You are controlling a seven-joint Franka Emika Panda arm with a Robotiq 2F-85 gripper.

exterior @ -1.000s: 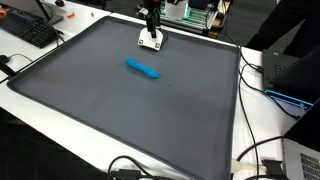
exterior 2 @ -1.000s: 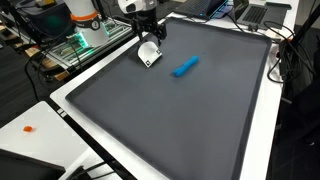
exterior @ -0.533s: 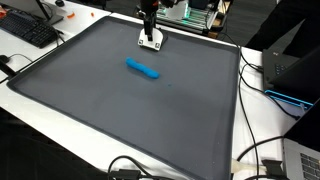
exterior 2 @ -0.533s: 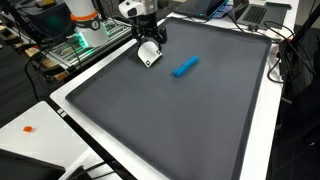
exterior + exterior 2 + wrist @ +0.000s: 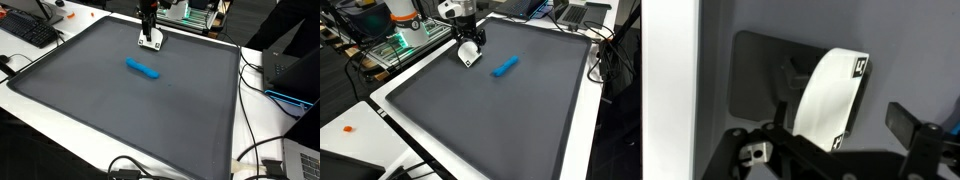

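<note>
So, left to right in exterior view: black keyboard (image 5: 30, 30) on white table (image 5: 78, 22), off mat. Big gray mat (image 5: 130, 120) covers most of table. Next, blue object (image 5: 142, 68) lying flat mid-mat. Then gripper (image 5: 148, 32) at mat's far edge, jaws spread wide, gripping nothing, right over white curved piece (image 5: 151, 42), well apart from blue object. Wrist view: piece (image 5: 825, 90) has small black printed patches at two corners, too blurry to read. Far right: laptop (image 5: 290, 70), brand too small to make out.

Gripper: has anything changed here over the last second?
The gripper shifted only slightly above the white object, open and holding nothing. The white object and the blue object lie where they were on the grey mat.
</note>
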